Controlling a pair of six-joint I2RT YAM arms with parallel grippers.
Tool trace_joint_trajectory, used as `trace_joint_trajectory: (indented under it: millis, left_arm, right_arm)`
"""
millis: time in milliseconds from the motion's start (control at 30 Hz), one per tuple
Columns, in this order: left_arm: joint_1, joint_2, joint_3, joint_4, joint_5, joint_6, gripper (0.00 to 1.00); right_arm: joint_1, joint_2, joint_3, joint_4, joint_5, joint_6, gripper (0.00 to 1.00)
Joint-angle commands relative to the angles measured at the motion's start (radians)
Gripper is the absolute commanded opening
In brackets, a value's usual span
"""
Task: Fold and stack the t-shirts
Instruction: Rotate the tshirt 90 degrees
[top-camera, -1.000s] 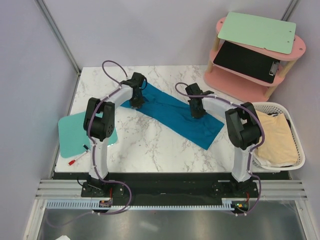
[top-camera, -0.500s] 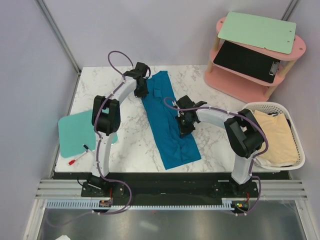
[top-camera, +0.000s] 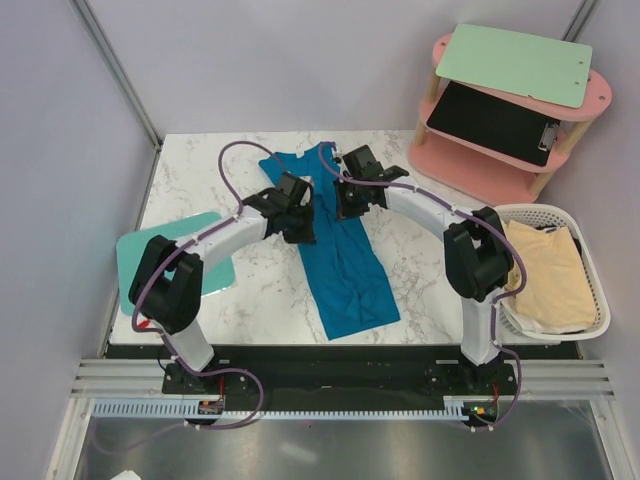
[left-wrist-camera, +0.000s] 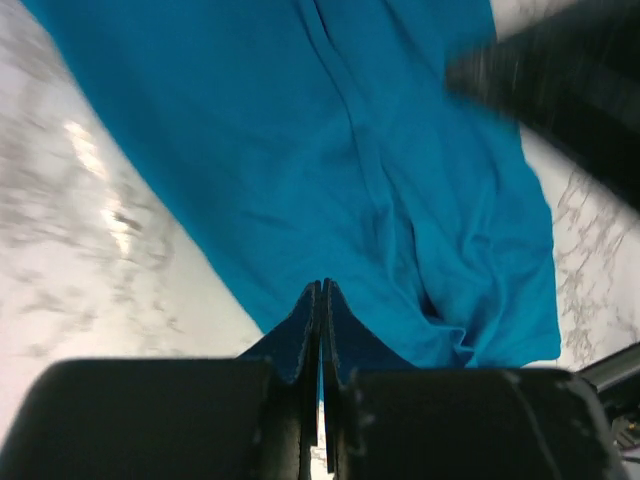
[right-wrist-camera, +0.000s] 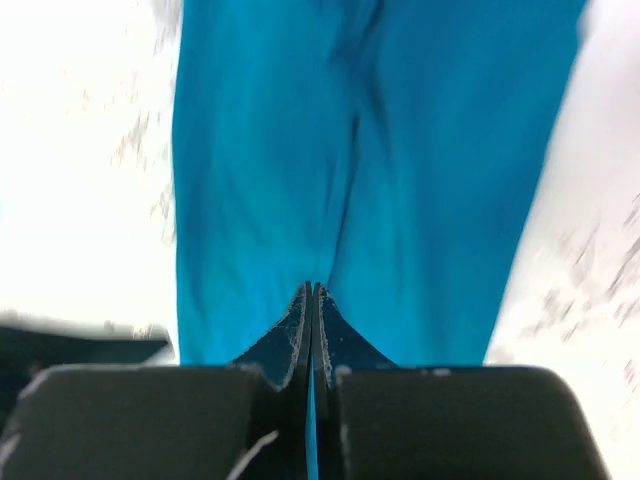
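- Tool check: left tool (top-camera: 301, 222) and right tool (top-camera: 350, 200) are each shut but empty above the teal t-shirt (top-camera: 345, 270) (toward the far edge of the surface (top-camera: 250, 290)).
- It could be bunched by uneven pulling.

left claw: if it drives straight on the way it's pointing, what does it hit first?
The blue shirt: the left claw is shut but empty above it, and that cloth lies straight ahead. The dark blur off to the right is probably the right arm; depth unclear.
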Motion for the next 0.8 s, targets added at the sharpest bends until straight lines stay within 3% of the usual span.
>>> trace_joint_trajectory:
  millis: [0, 200, 400, 767]
  left_arm:
    - [-0.075, 0.000, -0.147, 0.141, 0.102, -0.117, 0.02]
    - [-0.173, 0.013, -0.269, 0.257, 0.145, -0.237, 0.02]
    - [-0.233, 0.036, -0.315, 0.277, 0.139, -0.298, 0.02]
    - [-0.229, -0.059, -0.410, 0.097, 0.024, -0.308, 0.02]
  right_arm:
    - [-0.052, 0.141, 0.156, 0.065, 0.034, 0.031, 0.00]
    - [-0.075, 0.273, 0.291, 0.120, 0.078, 0.045, 0.00]
    - [-0.081, 0.328, 0.307, 0.186, 0.120, 0.032, 0.00]
    - [-0.106, 0.296, 0.164, 0.169, 0.218, 0.029, 0.00]
